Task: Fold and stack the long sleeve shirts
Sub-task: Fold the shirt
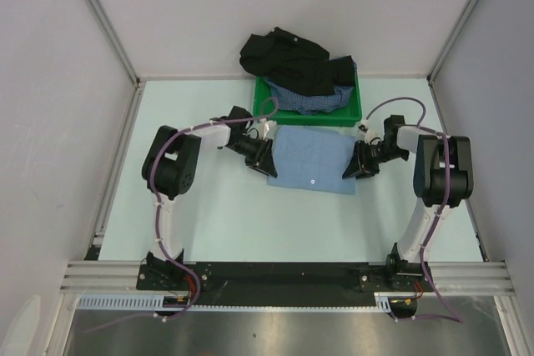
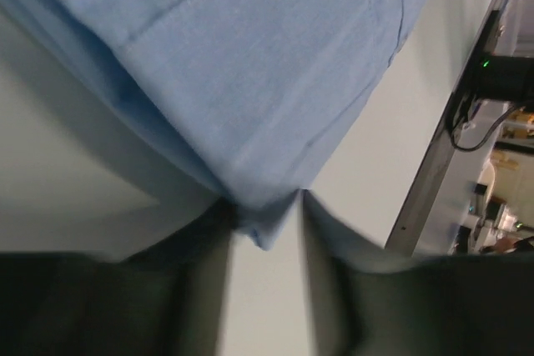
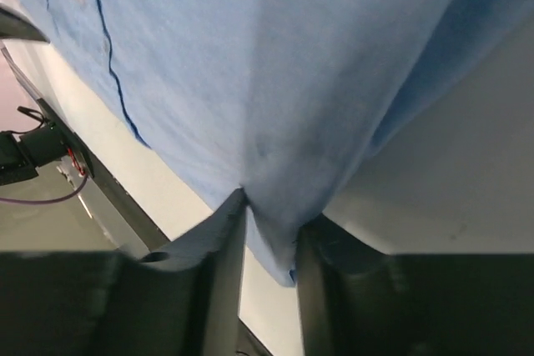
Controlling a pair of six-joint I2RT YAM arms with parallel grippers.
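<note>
Top view, centre of frame: light blue shirt [image 1: 313, 160] folded into a flat rectangle on the pale table [image 1: 217, 214], just below the green tray [image 1: 310, 119].

Left gripper [image 1: 263, 156] is at the rectangle's left edge, right gripper [image 1: 360, 162] at its right edge.

Left wrist view: fingers [image 2: 219, 235] set narrow, with a corner of the blue cloth [image 2: 250, 64] pinched between them. The picture is blurred, so the grip looks closed on the cloth but the contact is not sharp.

Right wrist view: the gripper [image 3: 269, 235] is also narrow, its jaws clamped on a bunched fold of the shirt [image 3: 275, 64], which rises from the table.

Upper centre of the top view: black shirt [image 1: 284, 56] heaped over the tray's far rim. The dark-blue checked shirt [image 1: 313, 99] lies in the tray beneath it.
</note>
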